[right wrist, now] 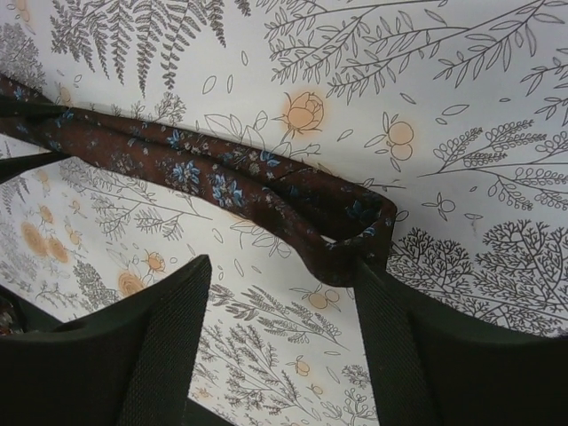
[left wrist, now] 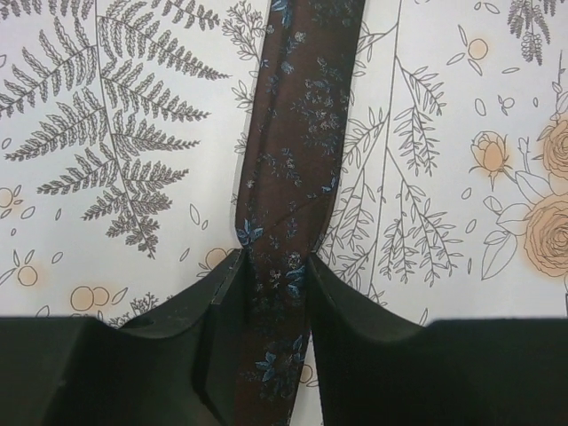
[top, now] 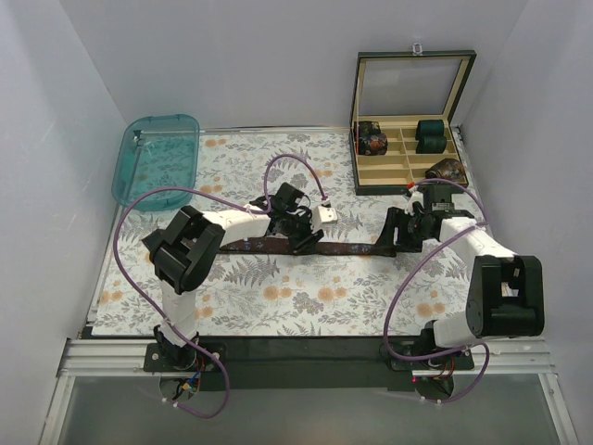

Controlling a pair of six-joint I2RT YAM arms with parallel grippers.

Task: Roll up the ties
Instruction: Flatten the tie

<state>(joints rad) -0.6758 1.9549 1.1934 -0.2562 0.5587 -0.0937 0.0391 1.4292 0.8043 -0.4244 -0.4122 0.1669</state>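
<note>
1. The tie (top: 347, 247) lies flat across the middle of the table (top: 278, 306). Its long axis runs left to right, parallel to the near edge.
2. The left gripper (left wrist: 275, 266) has its jaws closed on the strip partway along, pinching the cloth from both sides.
3. The right gripper (right wrist: 275, 288) is spread wide and grips nothing. The tie's folded end touches one jaw only, and the strip runs from there toward the left arm.
4. The right arm is nearer that folded end, so rolling likely starts there, toward the left pinch.

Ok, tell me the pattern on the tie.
The tie is dark brown with small blue and pale flowers, clearest in the left wrist view.
</note>
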